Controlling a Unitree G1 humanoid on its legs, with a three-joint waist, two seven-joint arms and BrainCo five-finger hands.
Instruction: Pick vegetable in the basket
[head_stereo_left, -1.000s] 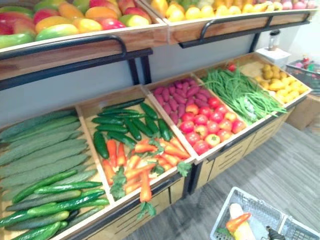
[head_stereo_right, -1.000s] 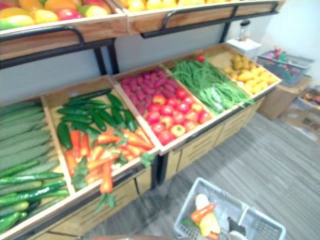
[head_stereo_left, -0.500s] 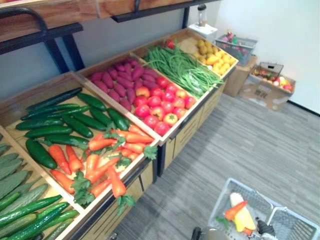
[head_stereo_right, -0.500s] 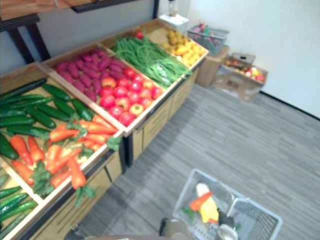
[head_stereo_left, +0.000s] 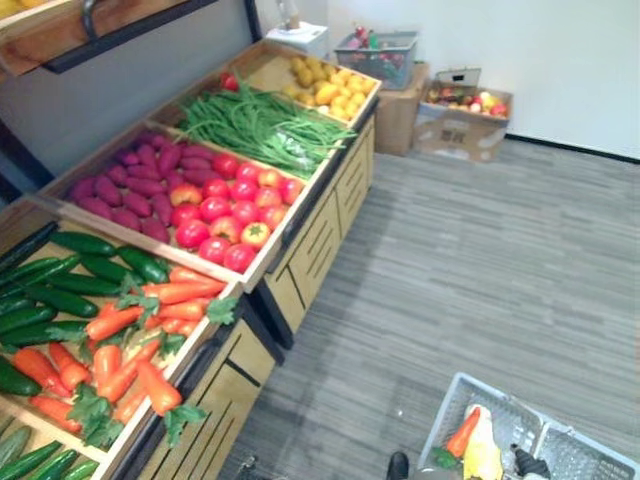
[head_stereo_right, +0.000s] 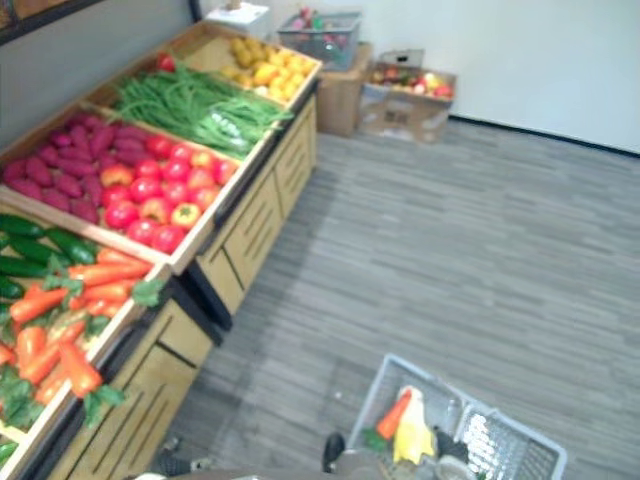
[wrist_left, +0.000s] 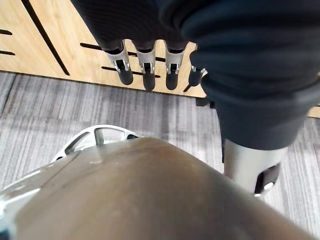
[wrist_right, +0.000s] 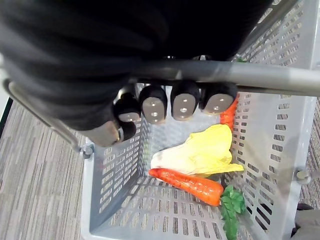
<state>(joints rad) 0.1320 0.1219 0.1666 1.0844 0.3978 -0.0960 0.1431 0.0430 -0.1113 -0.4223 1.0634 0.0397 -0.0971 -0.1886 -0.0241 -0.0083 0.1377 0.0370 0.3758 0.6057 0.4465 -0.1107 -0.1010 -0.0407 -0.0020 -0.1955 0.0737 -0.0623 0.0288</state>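
My right hand (wrist_right: 170, 102) is curled round the grey handle (wrist_right: 265, 80) of a light grey plastic basket (wrist_right: 107, 200), which hangs low at my right over the floor (head_stereo_left: 455, 405). In the basket lie a carrot with green leaves (wrist_right: 190, 184), a pale yellow leafy cabbage (wrist_right: 200, 152) and a second carrot (wrist_right: 228, 114) behind it. My left hand (wrist_left: 146, 67) hangs with straight fingers in front of the stand's wooden front, holding nothing.
The wooden stand (head_stereo_left: 310, 235) runs along the left with bins of cucumbers (head_stereo_left: 70, 280), carrots (head_stereo_left: 130, 340), tomatoes (head_stereo_left: 225, 215), purple roots (head_stereo_left: 130, 185) and green beans (head_stereo_left: 260, 125). A cardboard box (head_stereo_left: 460, 125) and another basket (head_stereo_left: 375, 50) stand by the far wall. Grey floor (head_stereo_left: 480, 270) lies to the right.
The camera has swung right and downward: the stand has slid left, the upper shelves are mostly gone and more floor shows. The basket stays at the bottom right.
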